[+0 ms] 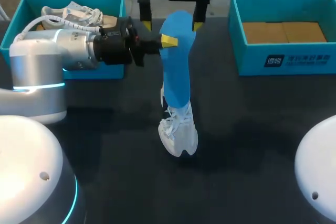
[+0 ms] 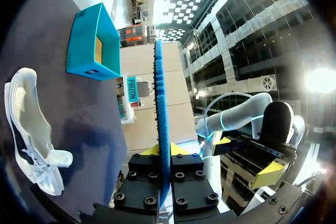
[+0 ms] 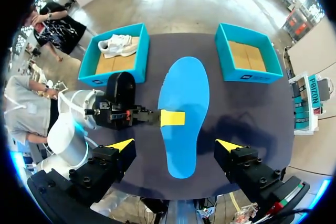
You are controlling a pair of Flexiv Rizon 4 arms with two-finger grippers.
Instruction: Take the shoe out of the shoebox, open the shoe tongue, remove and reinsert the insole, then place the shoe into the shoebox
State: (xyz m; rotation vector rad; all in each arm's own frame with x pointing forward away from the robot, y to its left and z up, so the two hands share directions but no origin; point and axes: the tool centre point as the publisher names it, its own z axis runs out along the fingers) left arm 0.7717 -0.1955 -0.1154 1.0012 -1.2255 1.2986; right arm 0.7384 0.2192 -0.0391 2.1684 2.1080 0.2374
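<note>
— Head view: where's the insole?
— My left hand (image 1: 167, 40) is clamped on the blue insole (image 1: 176, 72). Its long axis runs 12 to 6 o'clock, and the 6 o'clock end is at the white shoe (image 1: 178, 135) on the table (image 1: 252, 129). My right hand (image 1: 171, 24) straddles the 12 o'clock end, fingers apart.
— Left wrist?
— The insole is edge-on between my fingers, pointing straight ahead.
— Right wrist?
— Its broad face shows between my spread fingers, touching neither.

The head camera sits high and to the rear, looking down on the dark table (image 1: 252, 129). The left wrist camera looks close and edge-on along the blue insole (image 2: 160, 129) — sideways over the table. The right wrist camera faces straight down from above; all three share that insole and the empty shoebox (image 3: 247, 74).
</note>
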